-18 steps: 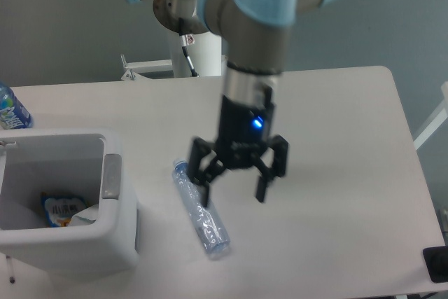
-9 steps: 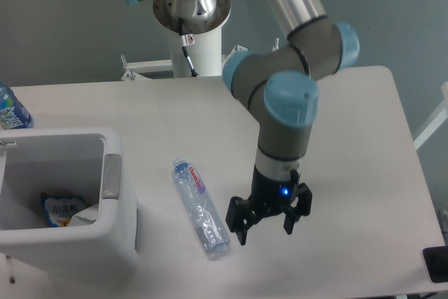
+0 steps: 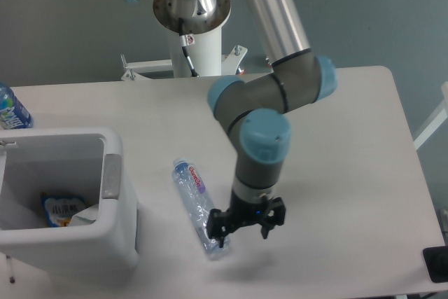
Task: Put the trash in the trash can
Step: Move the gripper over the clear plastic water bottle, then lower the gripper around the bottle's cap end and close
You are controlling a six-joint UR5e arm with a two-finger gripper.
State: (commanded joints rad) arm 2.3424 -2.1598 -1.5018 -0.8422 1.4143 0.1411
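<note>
The arm reaches down over the white tabletop (image 3: 336, 124), its claw (image 3: 244, 227) near the front edge with the two dark fingers spread apart and nothing between them. The left-hand finger in the picture overlaps the lower end of the clear crushed bottle (image 3: 199, 206); whether it touches the plastic cannot be told from this view. The other finger hangs over bare tabletop, just beside the bottle.

The bottle lies flat on the tabletop, slanting from its cap end at upper left down to its base at lower right, with a small red-purple label near the cap end. It lies outside the trash can (image 3: 119, 239), a short way to the right of the bin's wall.

The trash can stands at the left front of the tabletop, a white boxy bin with a thick rim and a grey tab (image 3: 110, 176) on the side facing the bottle. Inside it lie a white folded paper card (image 3: 84, 216) and, beside it, a wrapper with blue and orange print (image 3: 59, 209).

A blue-labelled bottle (image 3: 10, 110) stands at the far left edge, behind the bin.
</note>
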